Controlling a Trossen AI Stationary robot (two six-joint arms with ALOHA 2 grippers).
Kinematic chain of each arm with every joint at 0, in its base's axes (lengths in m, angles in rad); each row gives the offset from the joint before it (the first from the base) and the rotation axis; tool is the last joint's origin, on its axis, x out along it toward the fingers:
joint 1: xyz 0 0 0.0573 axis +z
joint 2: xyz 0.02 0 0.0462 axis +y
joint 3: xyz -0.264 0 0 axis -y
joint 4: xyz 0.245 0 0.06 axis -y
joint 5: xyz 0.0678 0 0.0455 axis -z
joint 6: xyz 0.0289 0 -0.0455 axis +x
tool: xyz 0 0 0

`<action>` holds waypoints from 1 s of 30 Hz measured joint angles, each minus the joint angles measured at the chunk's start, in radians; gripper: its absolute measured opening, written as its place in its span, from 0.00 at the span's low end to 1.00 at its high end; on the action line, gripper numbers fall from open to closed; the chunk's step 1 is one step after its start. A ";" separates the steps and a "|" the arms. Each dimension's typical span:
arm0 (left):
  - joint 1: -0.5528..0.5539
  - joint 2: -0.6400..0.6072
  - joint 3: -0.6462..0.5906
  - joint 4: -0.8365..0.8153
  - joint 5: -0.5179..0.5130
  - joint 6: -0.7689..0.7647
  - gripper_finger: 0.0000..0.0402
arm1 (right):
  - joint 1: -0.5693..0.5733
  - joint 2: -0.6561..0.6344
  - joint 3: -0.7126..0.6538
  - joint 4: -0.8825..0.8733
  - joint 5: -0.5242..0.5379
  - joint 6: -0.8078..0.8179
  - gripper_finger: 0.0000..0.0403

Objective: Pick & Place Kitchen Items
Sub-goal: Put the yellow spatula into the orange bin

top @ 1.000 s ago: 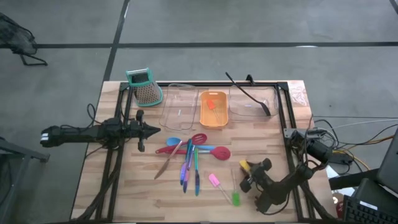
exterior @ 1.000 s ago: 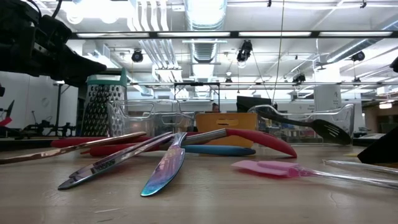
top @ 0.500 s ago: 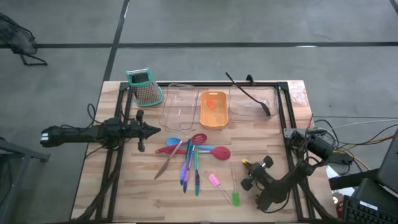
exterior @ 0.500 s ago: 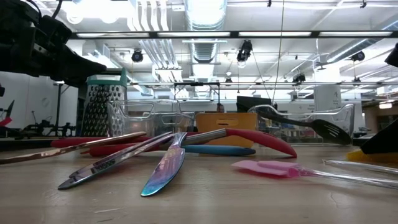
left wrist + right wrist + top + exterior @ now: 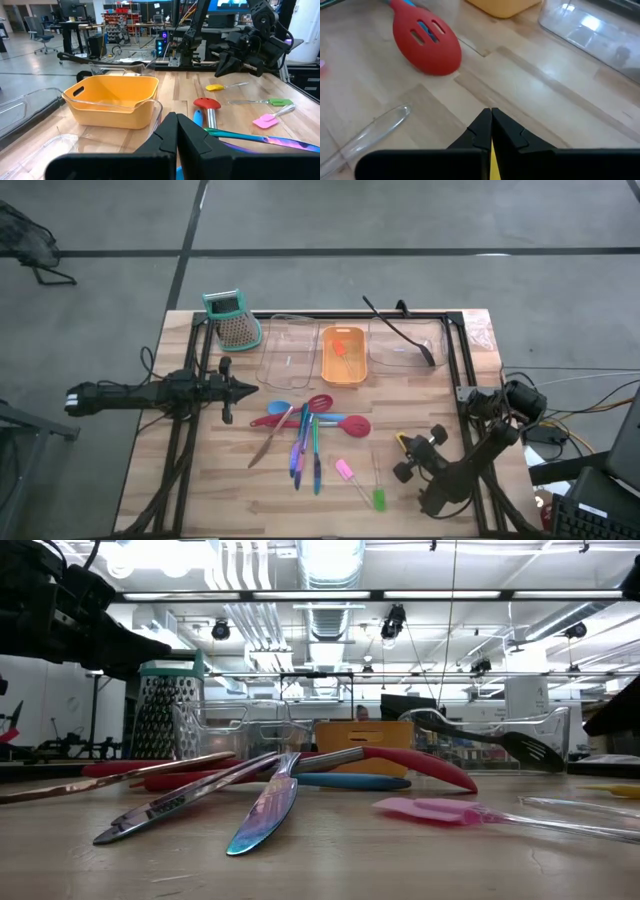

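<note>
Right pincer was clamped on nothing above the small yellow spatula, grasp step not done; next calls for opening and reaching down to grasp it

Wooden table. Grater at 10 o'clock corner. Along 12 o'clock edge: clear tray, orange tray, second clear tray with black spoon across it. Centre: red spatula, blue spoon and thin sticks fanned together. Pink piece and green piece toward 5. Left gripper at 9, clamped together. Right gripper at 4, yellow piece at its tip.
</note>
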 joint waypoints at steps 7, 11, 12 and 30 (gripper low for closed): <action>0.000 0.000 0.000 0.000 0.000 0.000 0.01 | 0.000 0.019 -0.001 0.025 -0.033 0.059 0.04; 0.000 0.000 0.000 0.000 0.000 0.000 0.01 | 0.001 0.022 -0.019 0.094 -0.033 0.059 0.13; 0.000 0.000 0.000 0.000 0.000 0.000 0.01 | 0.002 0.022 -0.022 0.111 -0.033 0.058 0.17; 0.000 0.000 0.000 0.000 0.000 0.000 0.01 | 0.019 0.014 -0.244 0.436 -0.032 0.034 0.72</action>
